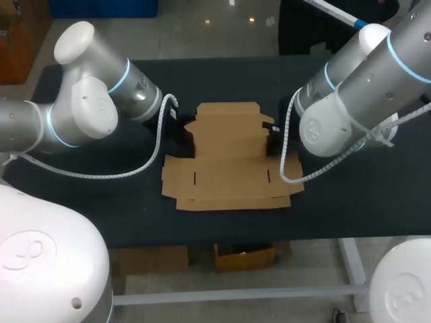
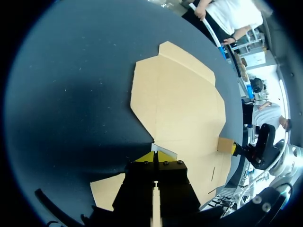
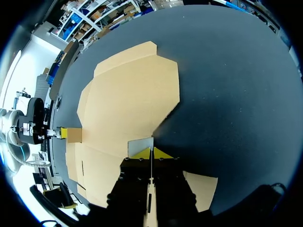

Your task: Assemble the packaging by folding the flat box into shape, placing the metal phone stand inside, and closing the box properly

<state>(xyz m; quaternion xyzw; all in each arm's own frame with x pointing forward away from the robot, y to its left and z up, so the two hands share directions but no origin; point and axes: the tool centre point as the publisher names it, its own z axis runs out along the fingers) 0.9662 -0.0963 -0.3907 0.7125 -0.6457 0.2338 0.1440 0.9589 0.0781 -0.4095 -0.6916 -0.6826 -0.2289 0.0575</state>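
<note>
Folding has barely started: the left hand (image 2: 155, 156) and right hand (image 3: 151, 152) each pinch 1 side flap (image 3: 140, 144) of the flat cardboard box (image 1: 229, 161), and next the 2 sides probably need raising evenly.

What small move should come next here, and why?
Probably rotate both pinched flaps upright. The left gripper is shut on the left side flap, the right gripper on the right side flap, and the flat box lies unfolded on the table.
</note>
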